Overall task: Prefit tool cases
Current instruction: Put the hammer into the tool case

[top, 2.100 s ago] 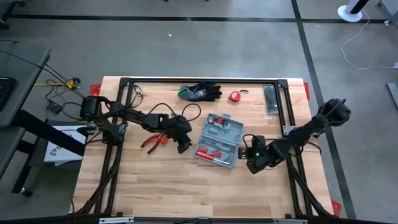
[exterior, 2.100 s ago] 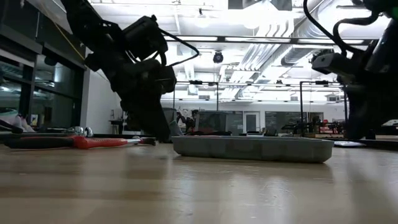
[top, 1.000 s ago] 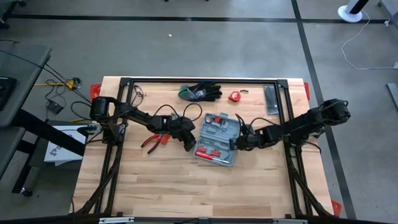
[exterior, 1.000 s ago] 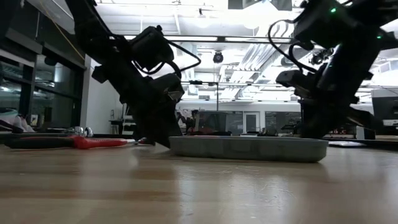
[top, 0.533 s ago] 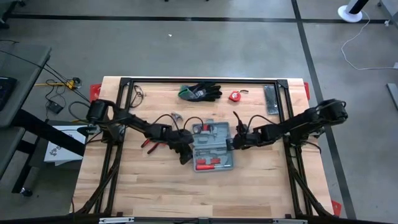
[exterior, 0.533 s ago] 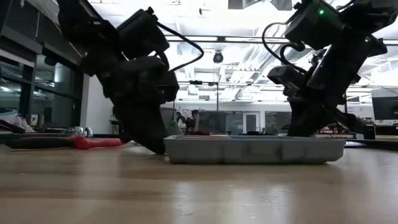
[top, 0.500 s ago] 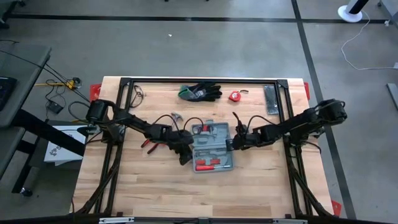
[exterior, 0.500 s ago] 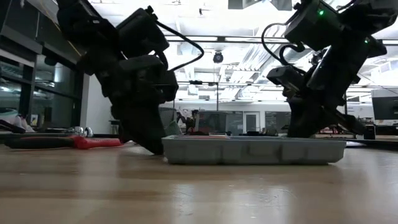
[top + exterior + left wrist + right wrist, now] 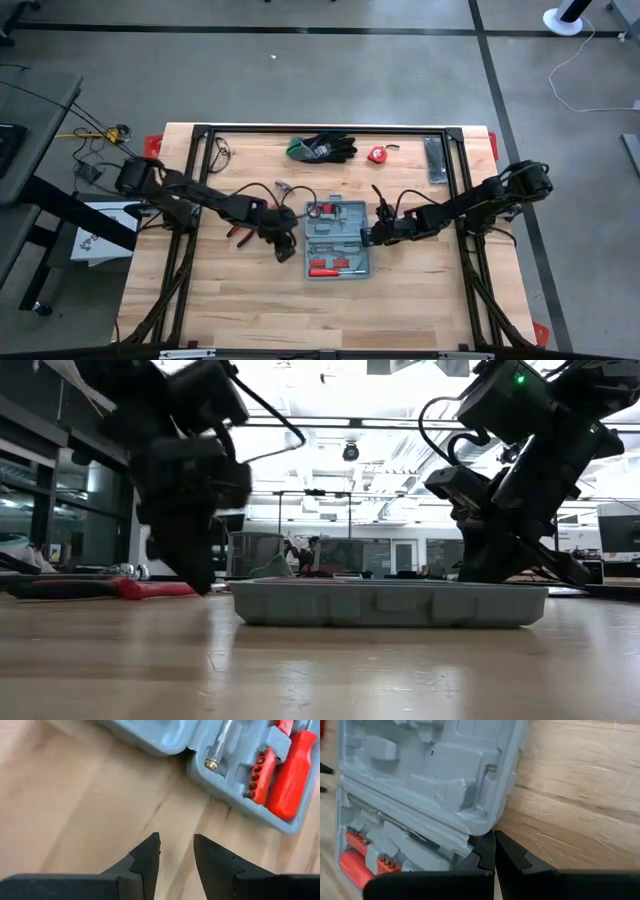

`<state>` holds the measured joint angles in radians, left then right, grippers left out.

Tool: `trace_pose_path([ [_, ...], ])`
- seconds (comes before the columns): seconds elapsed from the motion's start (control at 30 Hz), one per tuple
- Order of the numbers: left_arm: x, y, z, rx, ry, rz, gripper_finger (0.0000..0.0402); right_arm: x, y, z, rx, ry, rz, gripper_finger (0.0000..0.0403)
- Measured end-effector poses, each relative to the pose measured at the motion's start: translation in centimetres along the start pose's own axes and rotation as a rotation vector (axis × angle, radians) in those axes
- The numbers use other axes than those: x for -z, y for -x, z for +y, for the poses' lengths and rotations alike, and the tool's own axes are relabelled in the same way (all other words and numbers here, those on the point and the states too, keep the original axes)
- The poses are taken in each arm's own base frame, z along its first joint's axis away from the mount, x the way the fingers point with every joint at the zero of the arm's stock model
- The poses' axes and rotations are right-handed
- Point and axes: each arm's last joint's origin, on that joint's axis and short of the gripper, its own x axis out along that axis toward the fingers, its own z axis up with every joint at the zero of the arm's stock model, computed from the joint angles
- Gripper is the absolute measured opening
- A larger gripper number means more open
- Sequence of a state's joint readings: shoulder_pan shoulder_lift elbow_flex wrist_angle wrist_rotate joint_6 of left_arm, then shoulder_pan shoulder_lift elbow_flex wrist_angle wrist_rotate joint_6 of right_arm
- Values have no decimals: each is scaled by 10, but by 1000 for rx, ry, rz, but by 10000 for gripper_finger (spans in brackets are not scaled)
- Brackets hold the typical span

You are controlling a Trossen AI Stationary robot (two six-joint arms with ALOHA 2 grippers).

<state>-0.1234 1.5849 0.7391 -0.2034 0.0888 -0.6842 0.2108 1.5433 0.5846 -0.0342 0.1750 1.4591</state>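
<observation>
- The left gripper [image 9: 284, 250] is held just beside the left edge of the tool case [image 9: 336, 238], fingers parted, nothing pinched.
- The opened tool case is laid at mid-table.
- The right gripper [image 9: 369, 236] is pressed together against the case's right edge.

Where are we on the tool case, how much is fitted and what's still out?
Done: the tool case lies open on the table, red screwdriver and bits in their slots. In hand: the shut right gripper presses its edge; the left gripper, open, is beside it, holding nothing. Left: several recesses look empty, the red pliers and tape measure lie outside, and the lid is open.
</observation>
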Motion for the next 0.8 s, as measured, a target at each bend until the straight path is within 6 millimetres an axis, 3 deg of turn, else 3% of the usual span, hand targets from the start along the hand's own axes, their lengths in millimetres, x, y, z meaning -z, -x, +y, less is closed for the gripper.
trace_pose_path([
  [0.2, 11, 35, 5, -202, -8, -35, 115, 0, 0, -1, 11, 3, -14, 0],
  [0.37, 12, 55, 15, -343, 99, -118, 115, 0, 0, -1, 11, 3, -6, 0],
  [0.8, 14, 41, 62, -319, 315, -87, 131, 2, 2, 0, 2, 7, 38, 0],
])
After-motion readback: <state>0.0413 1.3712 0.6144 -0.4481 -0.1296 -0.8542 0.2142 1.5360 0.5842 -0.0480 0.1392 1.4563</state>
